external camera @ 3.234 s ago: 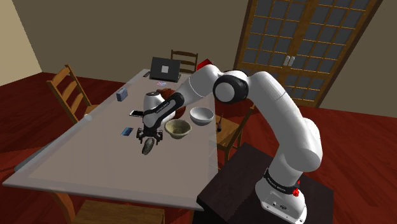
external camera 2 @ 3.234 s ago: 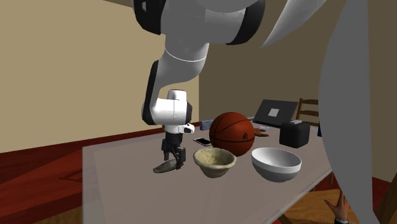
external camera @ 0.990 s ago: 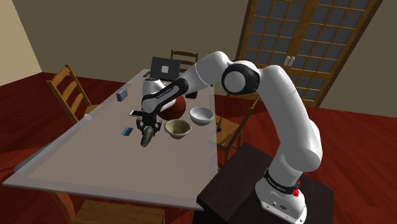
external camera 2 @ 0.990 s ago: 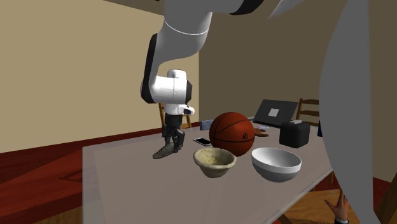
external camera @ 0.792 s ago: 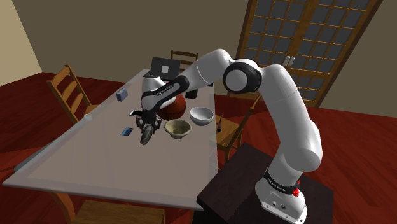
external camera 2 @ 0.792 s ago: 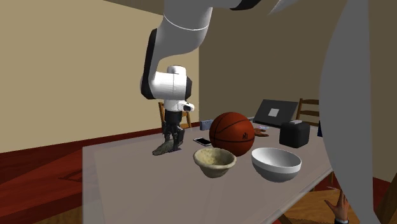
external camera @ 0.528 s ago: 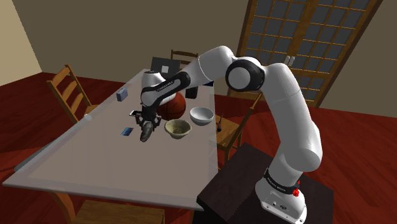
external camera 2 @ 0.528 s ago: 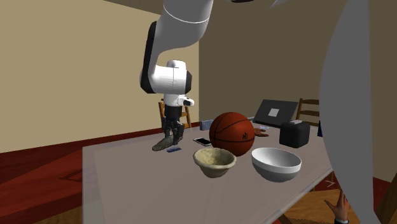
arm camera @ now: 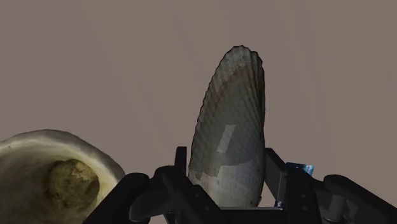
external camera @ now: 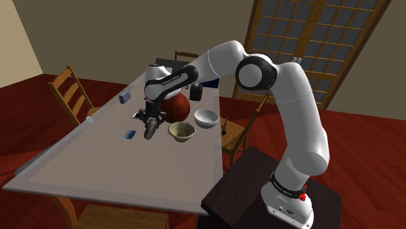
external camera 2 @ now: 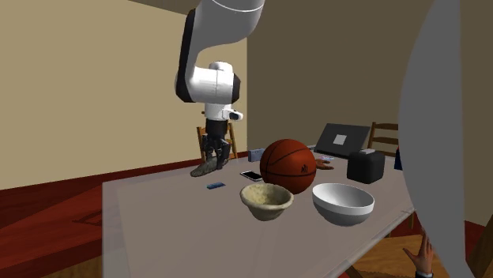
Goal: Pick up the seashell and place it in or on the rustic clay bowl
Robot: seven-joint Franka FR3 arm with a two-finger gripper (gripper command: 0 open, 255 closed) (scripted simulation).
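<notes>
Seashell (arm camera: 228,133): long, narrow, grey-brown, finely ribbed, with a scalloped far edge and a pale patch mid-face. Its long axis runs along the fingers, the ribbed end pointing away from the tool (arm camera: 226,159).

Tool: fingers clamped on the shell's near end, one on each side.

Location: the shell hangs tilted under the tool, clear of the surface (external camera: 97,162), lower tip toward the second exterior view's left. It is above bare table, between a small blue card (external camera 2: 215,185) and the clay bowl.

Rough beige clay bowl (external camera: 182,132): on the surface, just beside the shell toward the shoulder view's right.

Basketball (external camera 2: 288,166) and white bowl (external camera 2: 343,203): near the clay bowl.
</notes>
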